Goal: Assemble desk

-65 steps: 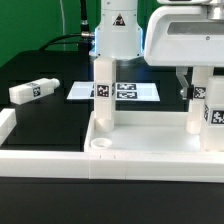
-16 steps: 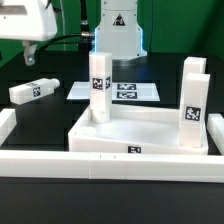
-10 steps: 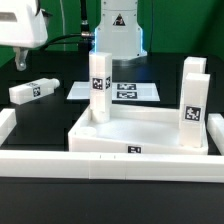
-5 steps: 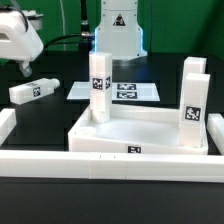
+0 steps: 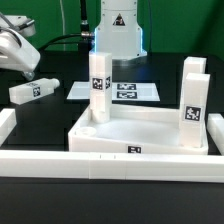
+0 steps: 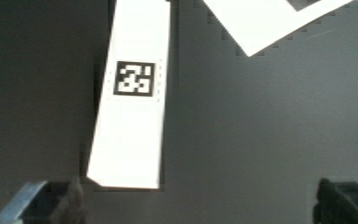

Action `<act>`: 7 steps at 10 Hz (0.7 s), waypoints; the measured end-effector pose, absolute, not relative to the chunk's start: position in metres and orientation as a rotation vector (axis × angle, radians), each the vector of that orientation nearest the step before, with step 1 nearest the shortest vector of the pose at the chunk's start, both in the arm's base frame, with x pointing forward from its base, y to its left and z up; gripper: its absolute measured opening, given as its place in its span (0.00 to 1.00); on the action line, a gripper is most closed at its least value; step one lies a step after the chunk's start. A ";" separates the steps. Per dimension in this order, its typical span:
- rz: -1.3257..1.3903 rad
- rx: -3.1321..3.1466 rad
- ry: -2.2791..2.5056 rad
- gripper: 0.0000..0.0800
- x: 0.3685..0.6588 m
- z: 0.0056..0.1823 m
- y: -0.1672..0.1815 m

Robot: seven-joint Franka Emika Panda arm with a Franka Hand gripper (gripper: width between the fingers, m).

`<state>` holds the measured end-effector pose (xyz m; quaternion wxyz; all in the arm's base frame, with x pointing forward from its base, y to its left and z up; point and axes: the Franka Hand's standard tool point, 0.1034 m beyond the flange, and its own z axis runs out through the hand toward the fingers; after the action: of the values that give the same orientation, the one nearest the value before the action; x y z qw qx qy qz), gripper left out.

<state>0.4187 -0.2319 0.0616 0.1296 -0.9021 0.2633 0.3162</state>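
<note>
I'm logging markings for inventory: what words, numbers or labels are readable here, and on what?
No words or numbers are readable.
Black-and-white square tags, patterns only: on the loose white square-bar leg, the upright legs, the white tray-like desk top and the marker board.

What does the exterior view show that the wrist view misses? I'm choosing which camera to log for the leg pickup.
Only the exterior view shows the desk top with upright legs and standing in it, and the border rail. Both views show the open gripper with its fingertips near one end of the loose leg. Both show that loose leg and the marker board.
</note>
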 end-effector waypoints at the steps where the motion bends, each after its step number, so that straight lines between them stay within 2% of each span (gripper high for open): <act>1: 0.923 -2.616 0.774 0.81 0.414 0.060 -0.235; 4: 0.931 -2.607 0.812 0.81 0.391 0.044 -0.240; 7: 0.976 -2.580 0.796 0.81 0.388 0.045 -0.238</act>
<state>0.3881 -0.2379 0.0447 0.1347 -0.8905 0.2747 0.3368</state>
